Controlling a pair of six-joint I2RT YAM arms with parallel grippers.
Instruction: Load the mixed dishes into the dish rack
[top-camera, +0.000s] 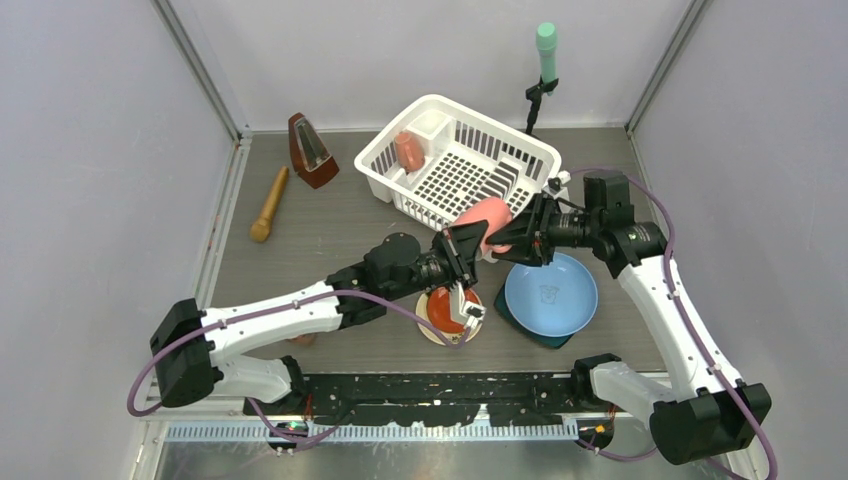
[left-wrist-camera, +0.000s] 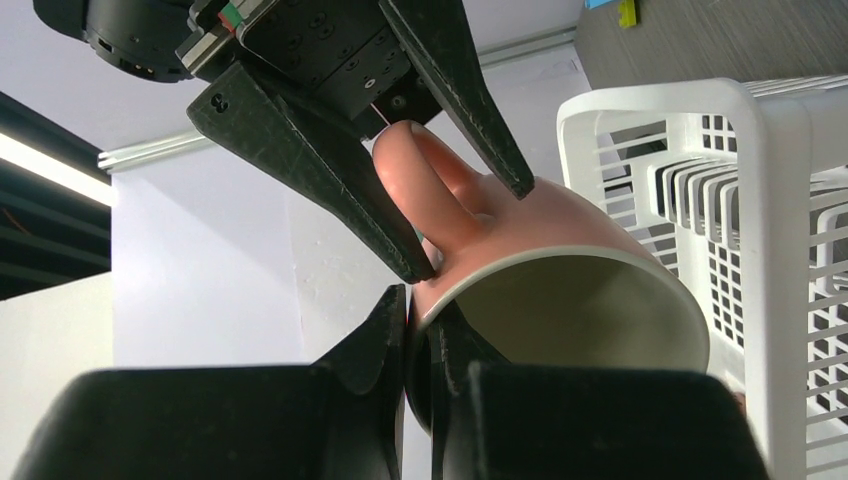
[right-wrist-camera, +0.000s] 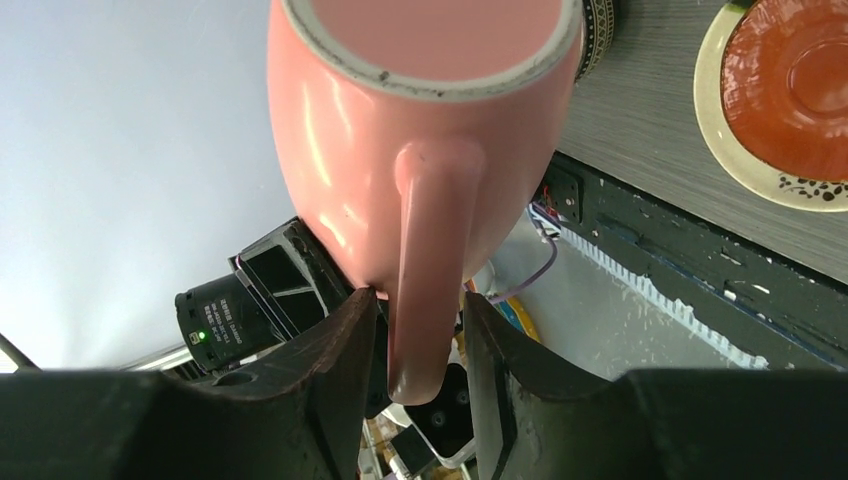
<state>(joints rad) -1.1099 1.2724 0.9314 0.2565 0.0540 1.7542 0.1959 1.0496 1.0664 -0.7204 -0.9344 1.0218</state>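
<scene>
A pink mug hangs in the air just in front of the dish rack, between both arms. My left gripper is shut on the mug's rim, one finger inside and one outside. My right gripper straddles the mug's handle; its fingers stand close on either side with small gaps, so it is open. A second pink mug lies in the rack. A light blue plate rests on a dark teal plate. A red saucer sits on a cream saucer.
A brown metronome and a wooden pestle lie at the back left. A green-topped stand rises behind the rack. The rack's white slotted wall is close behind the held mug. Grey walls enclose the table.
</scene>
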